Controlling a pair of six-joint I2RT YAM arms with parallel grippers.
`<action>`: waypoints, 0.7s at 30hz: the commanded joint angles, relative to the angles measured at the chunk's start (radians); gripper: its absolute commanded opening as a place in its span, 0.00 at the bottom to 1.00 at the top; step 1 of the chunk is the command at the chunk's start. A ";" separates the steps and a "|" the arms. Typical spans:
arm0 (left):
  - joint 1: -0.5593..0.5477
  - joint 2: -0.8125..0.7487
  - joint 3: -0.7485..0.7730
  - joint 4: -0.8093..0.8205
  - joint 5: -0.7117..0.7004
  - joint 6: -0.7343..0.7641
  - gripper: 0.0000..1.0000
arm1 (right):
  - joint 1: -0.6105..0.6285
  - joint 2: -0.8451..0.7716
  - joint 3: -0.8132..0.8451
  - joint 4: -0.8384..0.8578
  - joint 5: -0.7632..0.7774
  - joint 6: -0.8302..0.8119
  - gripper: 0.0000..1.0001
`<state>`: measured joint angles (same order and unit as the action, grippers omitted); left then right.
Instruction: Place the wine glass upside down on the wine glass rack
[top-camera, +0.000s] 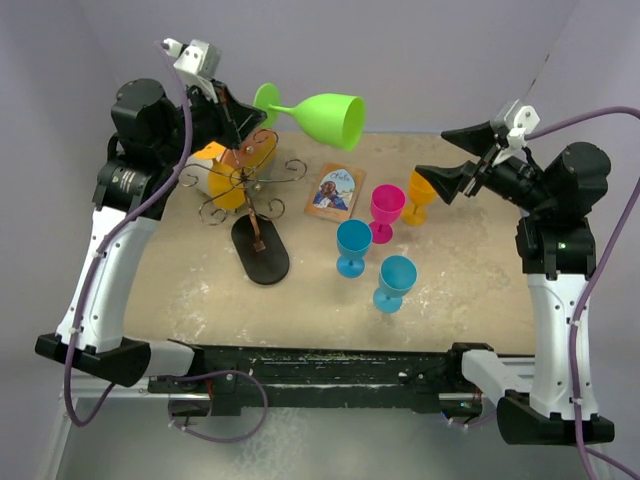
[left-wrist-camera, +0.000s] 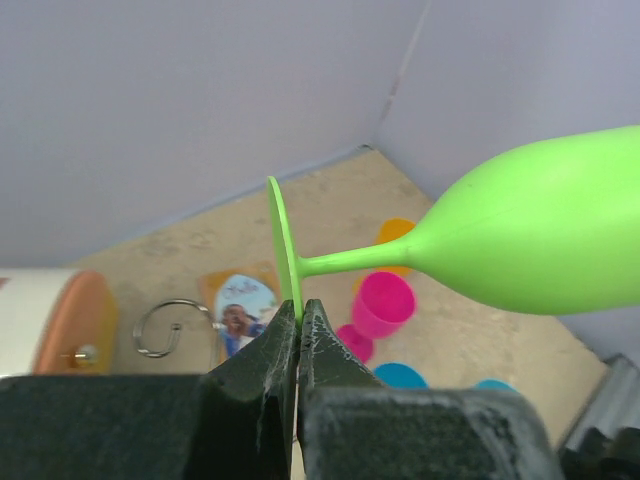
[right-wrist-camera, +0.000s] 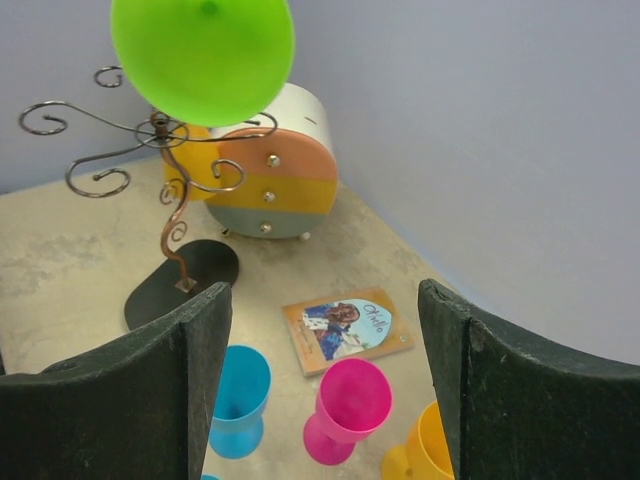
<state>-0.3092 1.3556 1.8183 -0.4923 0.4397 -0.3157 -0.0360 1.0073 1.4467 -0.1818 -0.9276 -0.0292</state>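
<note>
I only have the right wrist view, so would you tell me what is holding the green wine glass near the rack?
Observer: The left gripper holds it, with its fingers shut on the rim of the foot of the wine glass.
Operator: Thank you. Is it upside down yet?
Observer: No, the top view shows it lying sideways in the air, and it is not hanging on the wine glass rack.
Operator: Are there any glasses beyond my frame?
Observer: Yes, a second blue glass stands nearest the arm bases.
</note>
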 joint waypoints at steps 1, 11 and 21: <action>0.008 -0.059 0.035 0.018 -0.232 0.234 0.00 | -0.005 0.002 0.023 -0.048 0.091 -0.084 0.79; 0.009 -0.067 0.104 0.035 -0.555 0.509 0.00 | -0.005 0.047 -0.099 -0.063 0.211 -0.206 0.85; 0.009 0.010 0.162 0.131 -0.742 0.758 0.00 | -0.006 -0.002 -0.222 -0.051 0.151 -0.246 0.86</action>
<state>-0.3077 1.3251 1.9236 -0.4480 -0.2012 0.3134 -0.0399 1.0542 1.2331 -0.2581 -0.7361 -0.2348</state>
